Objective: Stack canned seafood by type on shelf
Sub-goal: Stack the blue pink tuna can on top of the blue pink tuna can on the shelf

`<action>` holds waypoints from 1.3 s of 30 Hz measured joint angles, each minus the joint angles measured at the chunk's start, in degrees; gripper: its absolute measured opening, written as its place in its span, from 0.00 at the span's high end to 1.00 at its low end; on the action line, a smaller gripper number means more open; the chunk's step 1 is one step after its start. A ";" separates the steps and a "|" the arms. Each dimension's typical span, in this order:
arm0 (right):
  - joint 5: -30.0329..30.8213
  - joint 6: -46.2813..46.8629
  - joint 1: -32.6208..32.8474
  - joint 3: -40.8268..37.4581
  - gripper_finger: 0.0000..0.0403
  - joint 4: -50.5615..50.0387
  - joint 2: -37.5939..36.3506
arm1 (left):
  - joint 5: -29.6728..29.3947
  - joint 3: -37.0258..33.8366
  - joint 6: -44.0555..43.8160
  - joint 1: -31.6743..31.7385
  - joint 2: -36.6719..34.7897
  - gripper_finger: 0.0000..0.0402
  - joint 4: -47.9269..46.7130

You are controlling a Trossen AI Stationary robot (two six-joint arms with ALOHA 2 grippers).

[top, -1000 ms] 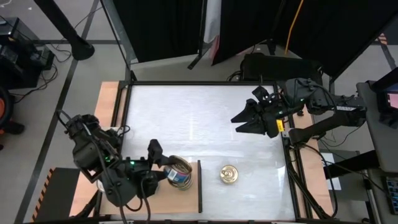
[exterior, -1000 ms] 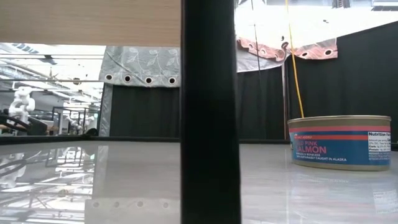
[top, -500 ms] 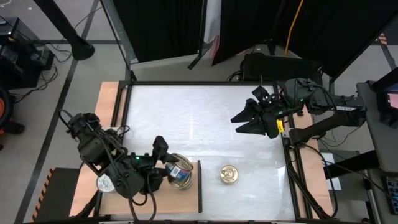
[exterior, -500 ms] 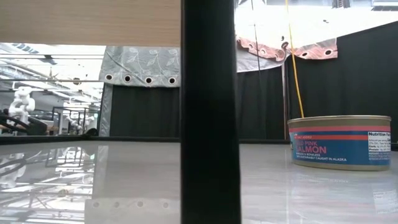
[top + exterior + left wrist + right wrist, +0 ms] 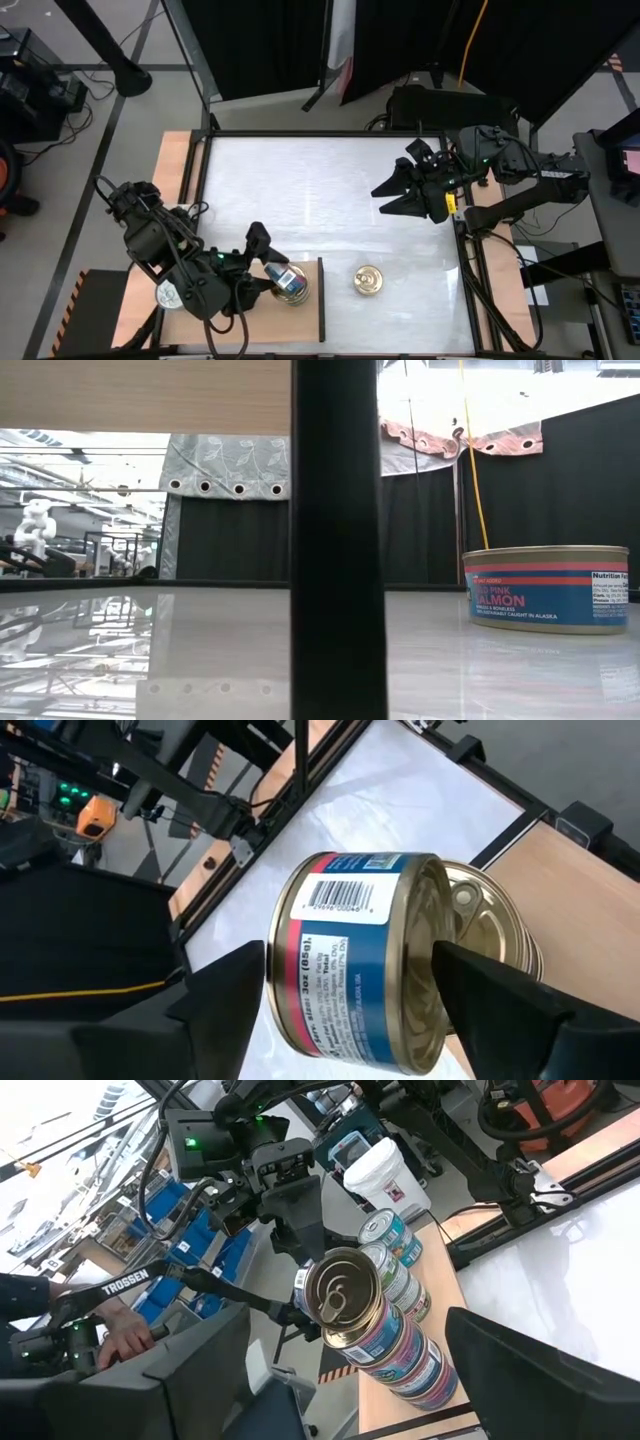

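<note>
A blue-labelled tin (image 5: 350, 960) with a gold pull-tab lid lies tipped, lid toward the table's right, between the fingers of my left gripper (image 5: 262, 268). It is on top of a stack of tins (image 5: 405, 1355) on the wooden shelf (image 5: 300, 325) at the near left. A second stack (image 5: 392, 1250) stands behind it. A silver-lidded tin (image 5: 168, 295) rests on the shelf's left end. One gold-lidded salmon tin (image 5: 368, 281) sits flat on the white table. My right gripper (image 5: 378, 200) hangs open over the far right. My left gripper has one finger (image 5: 225, 1010) beside the tin's base end (image 5: 285, 970) and the other finger (image 5: 500, 1010) beside its lid end (image 5: 432, 970), slanting down from the table's left. Whether either finger touches the tin, I cannot tell.
The shelf's dark upright edge (image 5: 321, 300) separates it from the white table (image 5: 320, 190) and shows as a black post (image 5: 338, 540) in the low view. Beyond the table's left side are a white tub (image 5: 385, 1170) and a person's hand (image 5: 110, 1335).
The tin at my left gripper has turned somewhat: it was already tipped before, with its label showing from above. It has shifted slightly toward the near edge. My right arm has kept still.
</note>
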 joint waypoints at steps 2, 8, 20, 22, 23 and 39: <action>-0.01 0.02 0.00 0.00 0.19 0.00 0.00 | 0.19 0.00 -0.02 0.00 0.00 0.27 -0.02; -0.01 0.05 -0.02 0.00 0.19 0.00 0.00 | 2.34 0.00 -3.64 0.78 0.00 0.28 0.05; -0.01 0.67 -0.01 0.00 0.19 0.00 0.00 | 13.41 0.00 -8.97 6.38 0.00 0.27 1.88; -0.01 0.64 -0.01 0.00 0.19 0.00 0.00 | 15.01 0.00 -8.97 7.27 0.00 0.27 1.90; -0.01 0.64 -0.02 0.00 0.19 0.00 0.00 | 15.17 0.00 -8.89 7.55 0.00 0.27 1.99; 0.12 0.00 -0.01 0.00 0.19 -2.54 0.00 | 12.46 0.96 -1.38 4.96 0.02 0.50 5.24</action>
